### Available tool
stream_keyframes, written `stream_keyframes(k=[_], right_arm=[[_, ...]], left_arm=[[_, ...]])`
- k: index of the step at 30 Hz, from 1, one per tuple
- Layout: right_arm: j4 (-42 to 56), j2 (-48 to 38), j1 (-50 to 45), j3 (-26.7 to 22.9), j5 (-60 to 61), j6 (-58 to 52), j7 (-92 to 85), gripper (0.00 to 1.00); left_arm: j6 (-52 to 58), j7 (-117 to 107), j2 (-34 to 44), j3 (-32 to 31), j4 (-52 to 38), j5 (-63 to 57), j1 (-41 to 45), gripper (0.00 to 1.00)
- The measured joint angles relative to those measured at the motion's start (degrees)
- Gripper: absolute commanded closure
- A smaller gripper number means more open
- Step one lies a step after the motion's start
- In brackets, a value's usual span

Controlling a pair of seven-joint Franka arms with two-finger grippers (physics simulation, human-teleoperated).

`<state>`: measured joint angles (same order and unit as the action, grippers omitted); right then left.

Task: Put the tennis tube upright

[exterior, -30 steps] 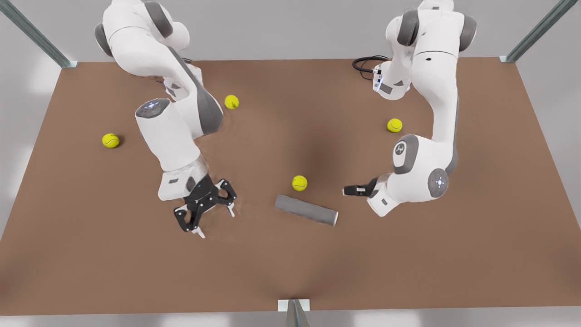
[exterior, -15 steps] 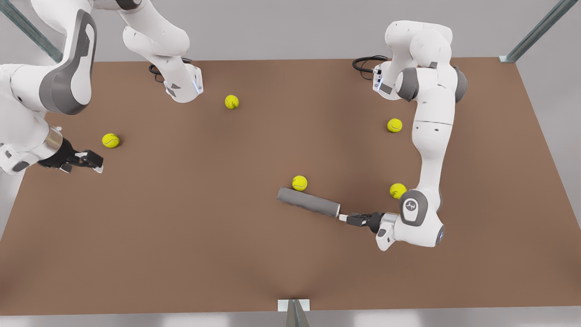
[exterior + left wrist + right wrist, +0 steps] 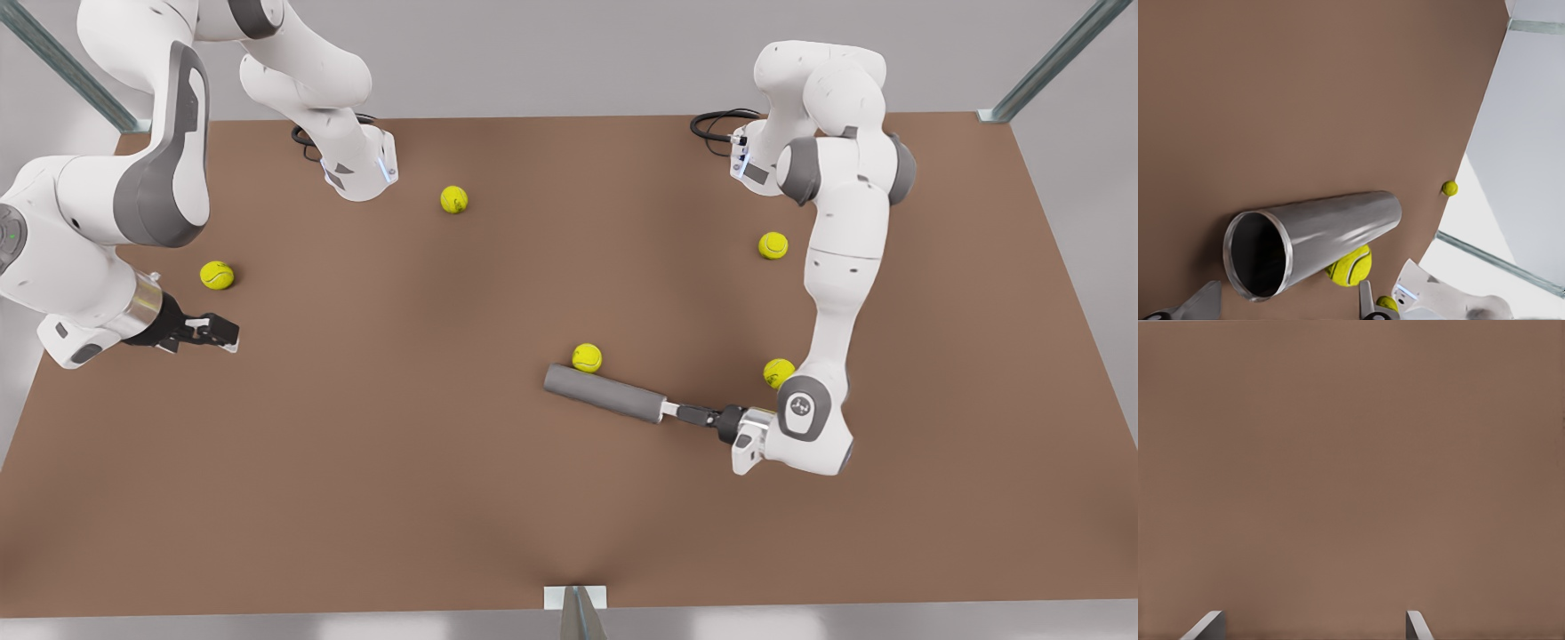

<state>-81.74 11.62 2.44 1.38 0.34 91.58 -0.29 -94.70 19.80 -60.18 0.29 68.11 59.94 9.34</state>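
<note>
Down at the near side of the desk (image 3: 444, 524), the left end effector (image 3: 683, 412) sits right at the silvery-rimmed end of the tennis tube (image 3: 605, 396). The tube lies flat, and in the front view its long axis runs from roughly ten o'clock to four o'clock. From the end effector, the body of the tube stretches away toward ten o'clock, so tool and tube are nearly in one line.

The left wrist view looks straight into the tube's open mouth. The fingertips (image 3: 1205, 300) are spread wide to either side of the rim, released and holding nothing. I judge a rim pinch or a lever-up from this end to be the likely move, and it all turns on that end-on alignment.

The left arm reaches low, forearm dropping steeply, wrist bent flat along the desk.

One tennis ball (image 3: 587, 357) sits just beside the tube's far end, at about twelve o'clock from it. It may roll off if the tube swings. Another ball (image 3: 779, 372) rests by the left arm's wrist.

Well apart, off at nine o'clock, the right end effector (image 3: 220, 332) waits low over bare desk with its fingers spread, much the farther of the two from the tube.
</note>
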Motion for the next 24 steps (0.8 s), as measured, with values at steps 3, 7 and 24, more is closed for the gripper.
stream_keyframes(k=[3,7,24], right_arm=[[-0.02,-0.26,-0.04,-0.01,0.04,-0.44,0.49,0.00],[-0.01,-0.39,0.20,-0.36,0.88,-0.94,0.89,0.00],[-0.20,0.21,0.11,-0.43,0.89,-0.04,1.65,0.00]], left_arm=[[-0.99,2.11,-0.28,-0.65,0.24,1.56,0.51,0.00],[-2.50,4.42,-0.63,-1.20,0.36,2.92,1.16,0.00],[-5.58,10.09,-1.23,-3.16,1.43,6.31,2.15,0.00]])
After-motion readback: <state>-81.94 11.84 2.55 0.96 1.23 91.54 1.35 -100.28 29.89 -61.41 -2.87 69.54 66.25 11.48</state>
